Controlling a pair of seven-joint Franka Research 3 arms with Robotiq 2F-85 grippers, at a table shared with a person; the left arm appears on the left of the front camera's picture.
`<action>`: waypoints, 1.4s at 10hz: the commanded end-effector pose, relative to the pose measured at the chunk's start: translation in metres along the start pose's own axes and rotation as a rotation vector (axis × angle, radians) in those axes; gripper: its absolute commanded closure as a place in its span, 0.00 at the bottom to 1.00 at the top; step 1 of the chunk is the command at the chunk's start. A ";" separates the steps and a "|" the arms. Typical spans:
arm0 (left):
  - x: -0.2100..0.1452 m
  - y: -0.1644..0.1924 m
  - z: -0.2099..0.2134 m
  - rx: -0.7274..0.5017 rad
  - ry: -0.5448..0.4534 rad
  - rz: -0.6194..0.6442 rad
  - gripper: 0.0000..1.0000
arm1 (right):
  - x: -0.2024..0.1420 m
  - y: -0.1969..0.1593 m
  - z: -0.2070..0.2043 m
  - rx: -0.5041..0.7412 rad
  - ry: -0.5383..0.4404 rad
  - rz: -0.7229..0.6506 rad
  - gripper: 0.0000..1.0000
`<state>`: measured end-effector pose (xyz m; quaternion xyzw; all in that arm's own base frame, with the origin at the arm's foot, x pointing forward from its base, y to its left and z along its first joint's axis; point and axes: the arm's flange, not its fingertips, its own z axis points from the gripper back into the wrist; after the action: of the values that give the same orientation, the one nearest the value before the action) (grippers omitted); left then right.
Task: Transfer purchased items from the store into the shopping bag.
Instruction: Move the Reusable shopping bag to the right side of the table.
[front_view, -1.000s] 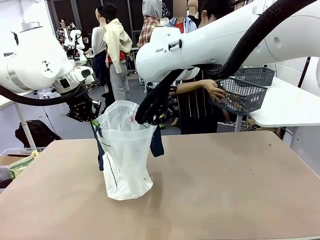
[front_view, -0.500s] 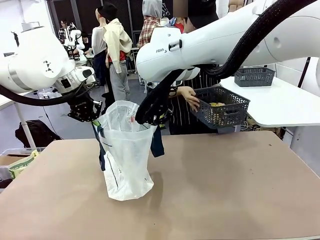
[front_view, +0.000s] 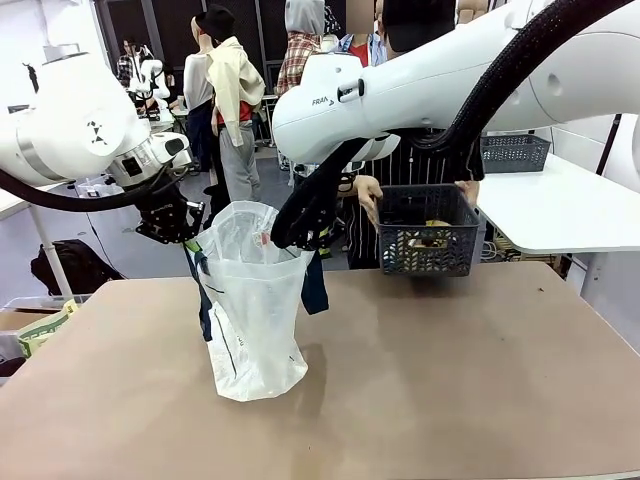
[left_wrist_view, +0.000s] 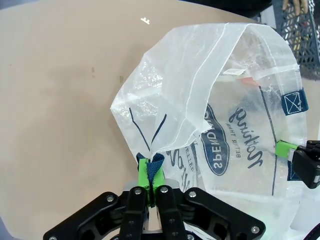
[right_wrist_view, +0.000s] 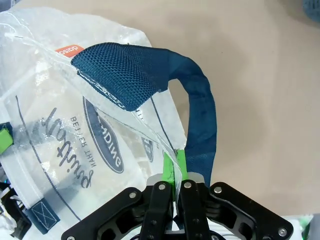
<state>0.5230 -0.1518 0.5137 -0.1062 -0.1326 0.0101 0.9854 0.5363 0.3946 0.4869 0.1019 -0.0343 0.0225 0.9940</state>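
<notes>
The shopping bag (front_view: 250, 310), translucent white with navy strap handles, stands upright on the table's left half with its mouth held open. My left gripper (front_view: 186, 229) is shut on the bag's left rim, and the left wrist view shows its green pads (left_wrist_view: 145, 172) pinching the rim of the bag (left_wrist_view: 225, 100) at a navy strap. My right gripper (front_view: 300, 236) is shut on the right rim; in its wrist view, the gripper (right_wrist_view: 175, 167) clamps the plastic beside the navy handle (right_wrist_view: 197, 125). Purchased items (front_view: 432, 227) show dimly inside a dark grey basket (front_view: 425, 232) that a person holds.
The person stands at the far edge, both hands on the basket, which hangs just above the tan table (front_view: 450, 370). A second grey basket (front_view: 513, 152) sits on a white side table (front_view: 570, 210) at the right. Bare tabletop lies right of the bag.
The person has swung the basket from the white side table leftward and down, level in front of them at the far table edge. Both grippers and the bag have stayed still.
</notes>
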 end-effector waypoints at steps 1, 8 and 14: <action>0.000 0.000 0.001 -0.001 -0.001 -0.001 1.00 | -0.001 -0.003 -0.002 0.004 0.010 -0.007 1.00; 0.000 0.000 0.001 -0.001 -0.001 -0.001 1.00 | -0.001 -0.003 -0.002 0.004 0.010 -0.007 1.00; 0.000 0.000 0.001 -0.001 -0.001 -0.001 1.00 | -0.001 -0.003 -0.002 0.004 0.010 -0.007 1.00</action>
<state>0.5230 -0.1518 0.5137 -0.1062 -0.1326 0.0101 0.9854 0.5363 0.3946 0.4868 0.1018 -0.0343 0.0224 0.9940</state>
